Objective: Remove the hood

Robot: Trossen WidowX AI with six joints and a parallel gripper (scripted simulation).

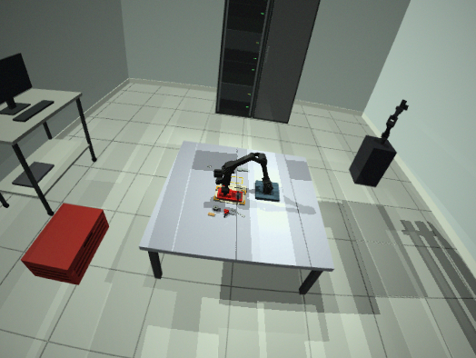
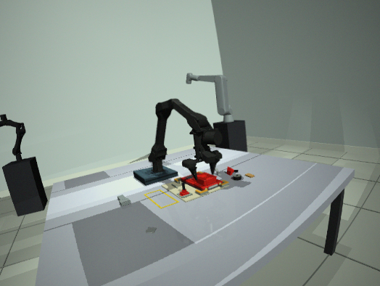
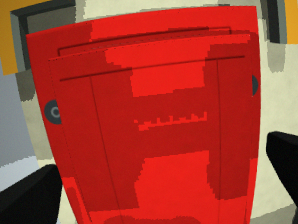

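The red toy car [image 1: 235, 196] [image 2: 203, 186] sits on a beige board [image 2: 170, 186]. Its hood [image 2: 207, 178] [image 3: 170, 110], a red panel with thin grooves, is on the car and fills most of the wrist view. My gripper [image 2: 204, 176] [image 3: 165, 160] is open and empty, pointing down over the car, with one finger on each side of the red panel. Whether a fingertip touches the car cannot be told. The marked area [image 1: 237, 177] [image 2: 170, 205], a yellow outline on the table, lies beside the board with nothing inside it.
A red piece with a dark stalk [image 2: 184, 192] stands on the board near the outline. A grey block [image 2: 124, 200] and a flat grey piece [image 2: 151, 229] lie beyond the outline. A red-and-black part [image 2: 230, 170], a dark round part [image 2: 236, 177] and an orange block [image 2: 249, 175] lie past the car.
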